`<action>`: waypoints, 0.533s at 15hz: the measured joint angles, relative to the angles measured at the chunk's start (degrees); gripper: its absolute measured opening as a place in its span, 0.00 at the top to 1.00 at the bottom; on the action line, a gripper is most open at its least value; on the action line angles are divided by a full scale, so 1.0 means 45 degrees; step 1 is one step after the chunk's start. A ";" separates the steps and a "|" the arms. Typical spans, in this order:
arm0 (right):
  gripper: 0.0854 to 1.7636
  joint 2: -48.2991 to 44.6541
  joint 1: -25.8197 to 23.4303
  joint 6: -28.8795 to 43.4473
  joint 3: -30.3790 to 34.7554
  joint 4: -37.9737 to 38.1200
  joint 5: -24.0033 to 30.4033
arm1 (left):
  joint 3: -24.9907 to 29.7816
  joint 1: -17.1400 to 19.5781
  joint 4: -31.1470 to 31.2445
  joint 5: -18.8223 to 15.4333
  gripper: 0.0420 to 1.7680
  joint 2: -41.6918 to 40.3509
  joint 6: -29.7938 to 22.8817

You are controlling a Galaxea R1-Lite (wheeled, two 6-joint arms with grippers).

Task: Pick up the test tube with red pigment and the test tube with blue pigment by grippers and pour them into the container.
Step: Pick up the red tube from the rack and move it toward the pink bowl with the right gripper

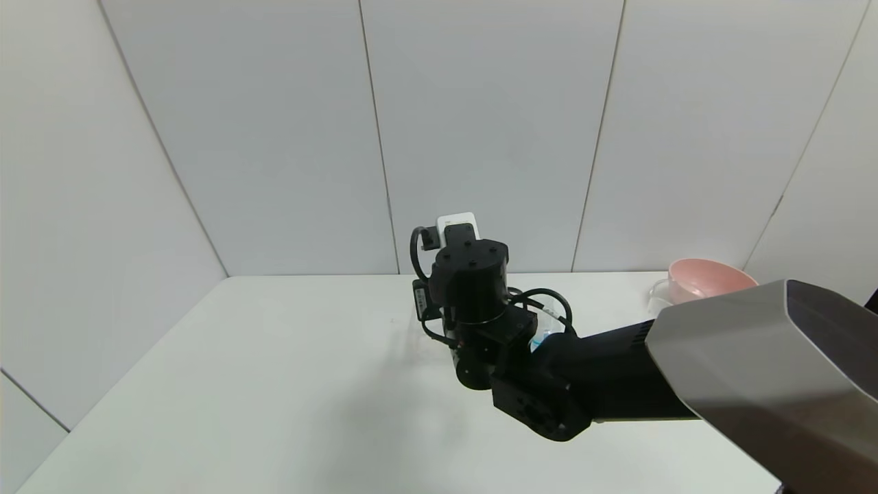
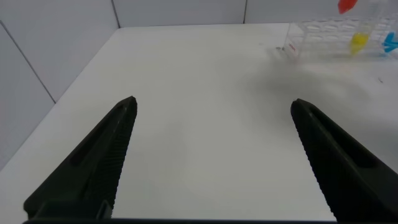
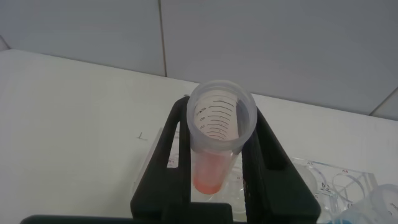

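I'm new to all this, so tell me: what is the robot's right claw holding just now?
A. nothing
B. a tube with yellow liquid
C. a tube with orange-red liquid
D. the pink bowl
C: the right wrist view shows the right gripper closed around the test tube with red pigment.

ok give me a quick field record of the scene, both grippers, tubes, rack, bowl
right gripper: shut on the test tube with red pigment, raised above the rack
left gripper: open, holding nothing, over bare table
yellow tube: in the rack
test tube with blue pigment: in the rack, beside the yellow one
rack: clear, on the table
pink bowl: far right of the table
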 joint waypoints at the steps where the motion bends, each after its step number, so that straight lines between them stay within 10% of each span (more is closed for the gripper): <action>1: 0.74 -0.0005 0.0000 0.0000 0.0011 -0.0019 -0.0005 | 0.0000 0.0000 0.0000 0.0000 0.00 0.0000 0.0000; 8: 0.74 -0.1579 0.0005 0.0000 0.2406 -0.0043 0.1235 | 0.0000 0.0000 0.0000 0.0000 0.00 0.0000 0.0000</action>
